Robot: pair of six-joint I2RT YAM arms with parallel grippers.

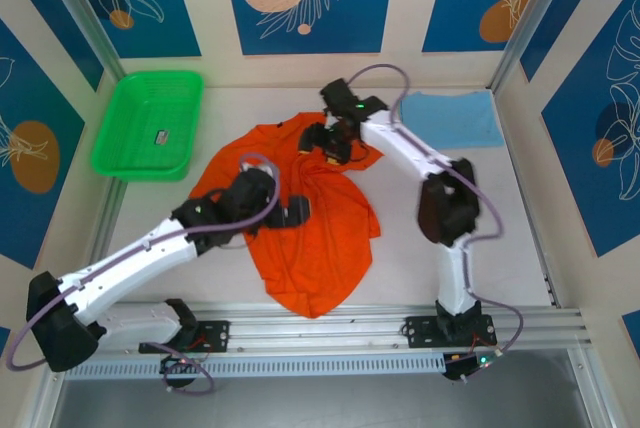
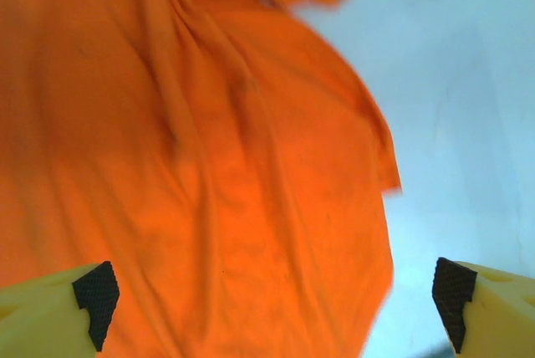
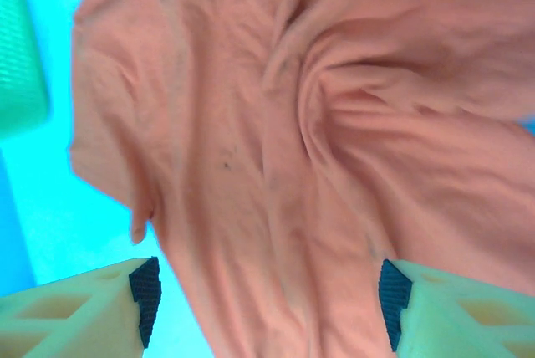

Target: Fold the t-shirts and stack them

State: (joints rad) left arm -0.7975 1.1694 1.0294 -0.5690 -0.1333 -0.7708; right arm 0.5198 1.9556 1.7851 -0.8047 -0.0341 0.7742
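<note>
Over orange t-shirt (image 1: 330, 238) | left gripper (image 2: 274, 299) released | right gripper (image 3: 267, 295) released | blue t-shirt (image 1: 450, 118) apart | green basket (image 1: 148, 78) label (image 1: 160, 135) unreadable

The flat white table (image 1: 400, 268) holds three things. A bright orange cloth t-shirt (image 1: 330, 238) lies in the middle — spread out but wrinkled. A light blue cloth t-shirt (image 1: 450, 118) lies folded flat in the far right corner. A bright green plastic basket (image 1: 140, 174) sits at the far left, apart from both shirts.

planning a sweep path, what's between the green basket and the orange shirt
A bare strip of table lies between the green basket and the orange t-shirt, seen in the top view.
</note>
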